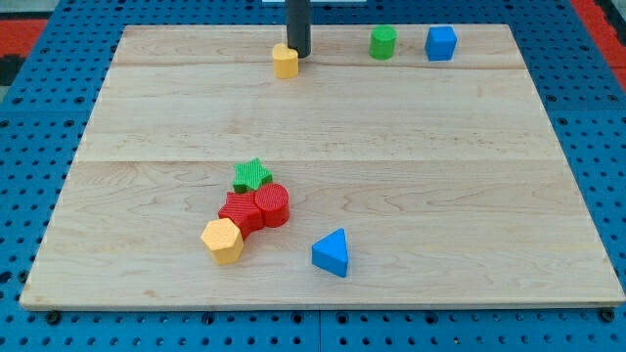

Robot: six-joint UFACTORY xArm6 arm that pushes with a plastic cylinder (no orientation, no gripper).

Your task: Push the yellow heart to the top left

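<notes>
The yellow heart lies near the view's top edge of the wooden board, a little left of centre. My tip stands right against its upper right side, touching or nearly touching it. The dark rod comes down from the view's top.
A green block and a blue block sit at the top right. A cluster lies at lower left of centre: a green star, a red cylinder, a red block and a yellow hexagon. A blue triangle lies to their right.
</notes>
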